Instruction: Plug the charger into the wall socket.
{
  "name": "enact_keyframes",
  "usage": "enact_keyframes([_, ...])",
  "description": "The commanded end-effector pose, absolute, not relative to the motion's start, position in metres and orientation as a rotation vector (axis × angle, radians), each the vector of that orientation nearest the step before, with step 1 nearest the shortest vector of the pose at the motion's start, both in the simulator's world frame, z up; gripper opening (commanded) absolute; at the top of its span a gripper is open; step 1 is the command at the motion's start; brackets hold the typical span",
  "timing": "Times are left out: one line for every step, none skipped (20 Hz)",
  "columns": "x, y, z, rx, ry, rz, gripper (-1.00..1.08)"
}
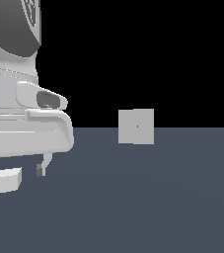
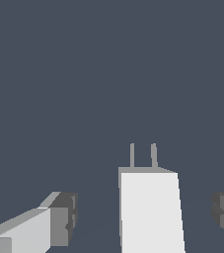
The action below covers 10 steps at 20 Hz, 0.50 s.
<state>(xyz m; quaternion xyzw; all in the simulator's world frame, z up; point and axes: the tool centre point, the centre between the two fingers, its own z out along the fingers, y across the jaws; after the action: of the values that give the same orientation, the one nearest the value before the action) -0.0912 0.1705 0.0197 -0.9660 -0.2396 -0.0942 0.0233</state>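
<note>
The charger is a small white block with two thin prongs sticking out of one end. In the wrist view it lies on the floor between my gripper's two dark-tipped fingers, with a gap on each side, so the gripper is open and touches nothing. In the exterior view the charger sits low at the left, one fingertip hangs just beside it, and the other finger is hidden. The wall socket, a flat light-grey square plate with a tiny yellowish dot, stands upright farther back, toward the exterior view's right.
The arm's bulky white body fills the exterior view's upper left, above the charger. A plain dark blue-grey floor stretches from the charger to the socket.
</note>
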Motion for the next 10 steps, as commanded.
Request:
enact_keyframes([-0.0907, 0.1706, 0.0139, -2.991, -0.742, -0.294, 1.00])
enact_keyframes([-0.0907, 0.1706, 0.0127, -2.991, -0.742, -0.294, 1.00])
enact_keyframes([-0.0906, 0.1706, 0.0119, -2.991, -0.742, -0.294, 1.00])
enact_keyframes([-0.0906, 0.1706, 0.0117, -2.991, -0.742, -0.294, 1.00])
enact_keyframes([-0.0906, 0.1706, 0.0117, -2.991, -0.742, -0.294, -1.00])
enact_keyframes([-0.0906, 0.1706, 0.0117, -2.991, -0.742, -0.294, -1.00])
enact_keyframes([-0.0906, 0.1706, 0.0117, -2.991, -0.742, -0.294, -1.00])
enact_keyframes([-0.0906, 0.1706, 0.0117, -2.991, -0.742, -0.294, -1.00])
enact_keyframes([-0.0906, 0.1706, 0.0117, -2.991, -0.742, -0.294, -1.00])
enact_keyframes([-0.0906, 0.1706, 0.0117, -2.991, -0.742, -0.294, -1.00])
